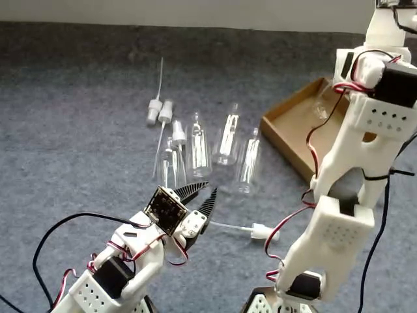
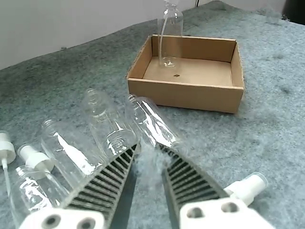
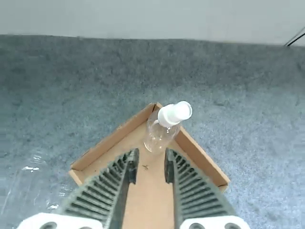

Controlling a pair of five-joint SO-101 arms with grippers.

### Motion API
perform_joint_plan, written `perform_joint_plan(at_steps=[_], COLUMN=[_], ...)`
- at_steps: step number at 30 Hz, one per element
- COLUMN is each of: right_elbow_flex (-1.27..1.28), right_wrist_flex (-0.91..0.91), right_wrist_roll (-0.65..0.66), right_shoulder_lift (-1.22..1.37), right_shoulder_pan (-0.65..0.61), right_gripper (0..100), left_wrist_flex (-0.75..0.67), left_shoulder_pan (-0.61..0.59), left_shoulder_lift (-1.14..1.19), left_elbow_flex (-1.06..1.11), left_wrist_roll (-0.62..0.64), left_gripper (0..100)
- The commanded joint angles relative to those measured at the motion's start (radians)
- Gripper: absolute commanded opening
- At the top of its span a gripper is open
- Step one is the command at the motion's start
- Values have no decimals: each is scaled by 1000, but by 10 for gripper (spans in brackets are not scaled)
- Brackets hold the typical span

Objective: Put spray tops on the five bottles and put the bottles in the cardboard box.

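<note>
Several clear bottles lie without tops on the grey carpet, among them one (image 1: 197, 151), another (image 1: 227, 139) and a third (image 1: 249, 167). My left gripper (image 1: 210, 189) is open just short of them, and its wrist view has the nearest bottle (image 2: 152, 121) beyond the open left gripper (image 2: 148, 150). A loose spray top (image 1: 260, 231) with its tube lies beside that gripper, and again (image 2: 248, 183). Two more spray tops (image 1: 159, 111) lie beyond the bottles. My right gripper (image 3: 151, 153) hovers nearly closed over the cardboard box (image 3: 119, 143), where a capped bottle (image 3: 164, 126) stands in a corner.
The cardboard box (image 1: 293, 127) sits at the right of the carpet, with the tall right arm (image 1: 365, 130) standing in front of it. In the left wrist view the box (image 2: 190, 95) lies beyond the bottles. A pale wall borders the carpet's far edge.
</note>
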Motion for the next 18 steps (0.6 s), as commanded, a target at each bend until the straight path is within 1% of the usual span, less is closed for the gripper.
perform_joint_plan(at_steps=[1,2,5,12,14,18], right_elbow_flex=[-45,-45,-45,-18,64,303], right_wrist_flex=[21,21,21,22,22,21], right_wrist_roll=[2,2,2,2,2,2], right_shoulder_lift=[-127,-148,-205,-361,-433,-591], right_shoulder_pan=[-42,-45,-56,-58,-59,-110], right_gripper=[21,5,5,5,5,5], left_wrist_flex=[-2,-2,-3,-3,-3,-3], left_shoulder_pan=[-58,-76,-108,-113,-113,-113], left_shoulder_lift=[-4,-4,-5,-5,-5,-5], left_elbow_flex=[19,15,13,16,18,21], left_wrist_roll=[2,2,2,2,2,2], left_gripper=[5,5,5,5,5,5])
